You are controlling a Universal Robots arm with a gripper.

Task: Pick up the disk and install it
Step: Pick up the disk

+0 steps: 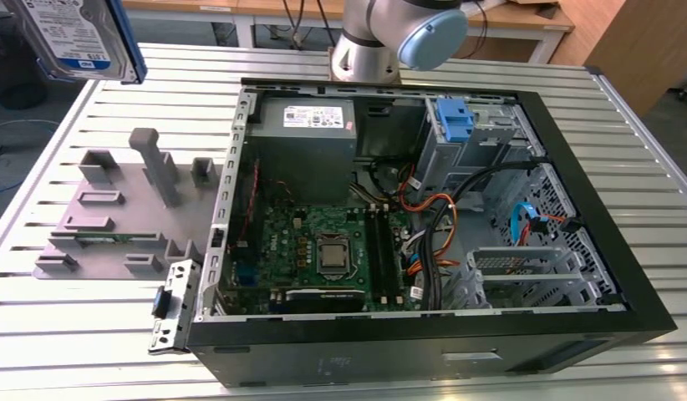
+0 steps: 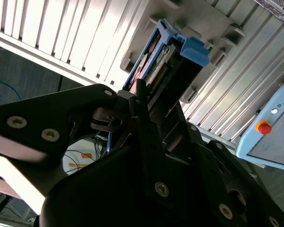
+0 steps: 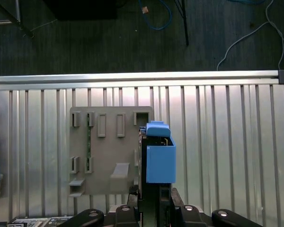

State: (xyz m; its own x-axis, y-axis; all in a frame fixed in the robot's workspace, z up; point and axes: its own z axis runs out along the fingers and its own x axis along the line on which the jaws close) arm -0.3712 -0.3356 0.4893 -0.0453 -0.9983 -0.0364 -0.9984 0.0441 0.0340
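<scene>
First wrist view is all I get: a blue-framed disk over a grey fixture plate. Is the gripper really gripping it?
Observer: Yes. In the second wrist view the gripper is closed on two opposite sides of the disk.
Operator: Is it off the table?
Observer: In the exterior view the disk hangs in the air, label toward the camera, clear of the table.
Operator: Where is the computer?
Observer: The open computer case lies on the table, to the exterior view's right of the fixture plate.
</scene>
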